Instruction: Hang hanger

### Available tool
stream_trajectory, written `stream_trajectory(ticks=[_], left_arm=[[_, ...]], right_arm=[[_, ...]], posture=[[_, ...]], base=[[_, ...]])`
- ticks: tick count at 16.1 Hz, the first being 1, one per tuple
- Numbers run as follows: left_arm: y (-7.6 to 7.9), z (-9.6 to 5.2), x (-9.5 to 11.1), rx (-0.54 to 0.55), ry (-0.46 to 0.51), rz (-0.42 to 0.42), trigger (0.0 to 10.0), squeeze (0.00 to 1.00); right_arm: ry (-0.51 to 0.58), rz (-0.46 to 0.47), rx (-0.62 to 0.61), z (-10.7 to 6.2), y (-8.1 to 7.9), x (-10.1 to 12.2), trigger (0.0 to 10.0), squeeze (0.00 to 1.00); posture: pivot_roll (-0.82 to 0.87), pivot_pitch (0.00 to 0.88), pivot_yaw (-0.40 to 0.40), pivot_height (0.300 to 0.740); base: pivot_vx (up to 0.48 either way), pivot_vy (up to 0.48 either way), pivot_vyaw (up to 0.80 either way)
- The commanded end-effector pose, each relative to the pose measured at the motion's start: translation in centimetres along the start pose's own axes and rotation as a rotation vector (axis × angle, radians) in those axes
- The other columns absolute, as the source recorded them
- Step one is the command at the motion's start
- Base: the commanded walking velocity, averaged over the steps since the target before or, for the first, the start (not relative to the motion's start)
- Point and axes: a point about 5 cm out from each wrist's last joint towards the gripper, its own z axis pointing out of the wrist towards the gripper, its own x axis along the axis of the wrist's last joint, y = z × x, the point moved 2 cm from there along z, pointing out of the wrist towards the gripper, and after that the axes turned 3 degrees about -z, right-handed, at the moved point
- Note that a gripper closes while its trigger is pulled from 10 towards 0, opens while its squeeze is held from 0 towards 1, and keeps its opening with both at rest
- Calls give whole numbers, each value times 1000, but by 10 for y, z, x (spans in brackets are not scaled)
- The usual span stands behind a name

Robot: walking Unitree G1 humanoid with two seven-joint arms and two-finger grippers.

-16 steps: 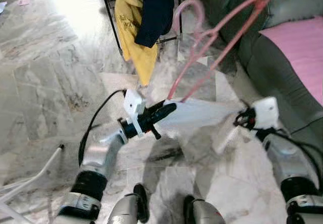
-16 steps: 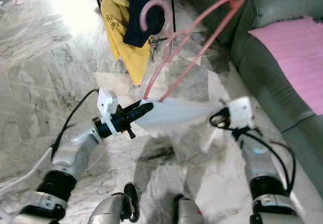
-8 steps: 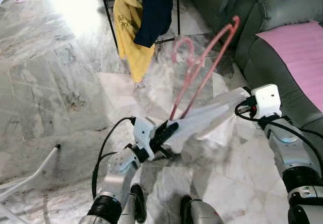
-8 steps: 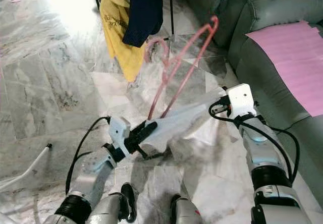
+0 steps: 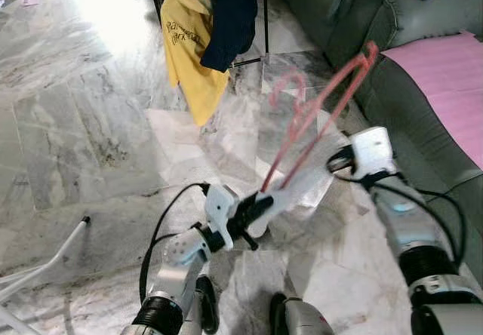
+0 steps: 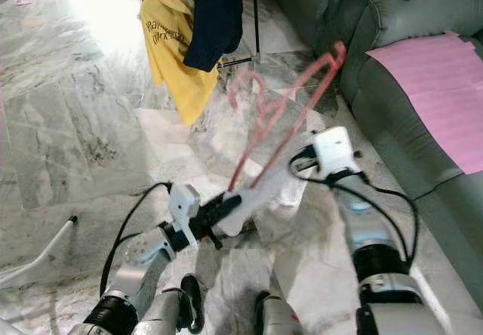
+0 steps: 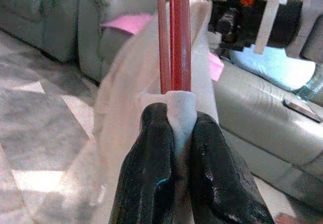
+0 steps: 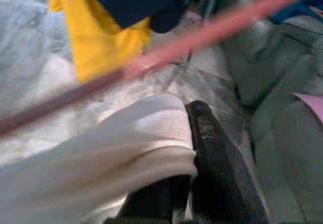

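Left gripper (image 7: 179, 148) pinches soft white cloth (image 5: 302, 188) wrapped around the thin pink plastic hanger (image 5: 321, 112); right gripper (image 8: 194, 168) clamps the cloth's ribbed far edge

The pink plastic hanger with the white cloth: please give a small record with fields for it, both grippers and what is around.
held item: pink plastic hanger carrying a white cloth
left gripper: shut on cloth at the hanger's end
right gripper: shut on the cloth's other end
ahead: yellow garment and dark blue garment hanging on a black rack
right side: grey sofa with pink sheet
floor: marble tiles
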Motion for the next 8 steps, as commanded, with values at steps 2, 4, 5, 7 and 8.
stream_trajectory(ticks=[2, 4, 5, 7, 8], left_arm=[[3, 0, -4, -20, -15, 19, 10000, 0], [3, 0, -9, -21, -48, 44, 10000, 0], [3, 0, -10, -27, -51, 40, 10000, 0], [3, 0, -12, -19, -55, 36, 10000, 0], [3, 0, -12, -17, -55, 38, 10000, 0]], right_arm=[[19, -38, 34, 1, -13, 2, 0, 0], [40, -70, 48, 1, -16, 6, 0, 0], [37, -69, 49, 1, -16, 5, 0, 0], [25, -71, 57, -1, -15, 3, 0, 0], [22, -71, 56, -1, -15, 2, 0, 0]], posture=[[-167, 196, -13, 740], [-169, 192, -11, 740], [-172, 191, -13, 740], [-176, 187, -13, 740], [-176, 187, -13, 740]], base=[[0, 0, 0], [0, 0, 0], [0, 0, 0], [0, 0, 0], [0, 0, 0]])
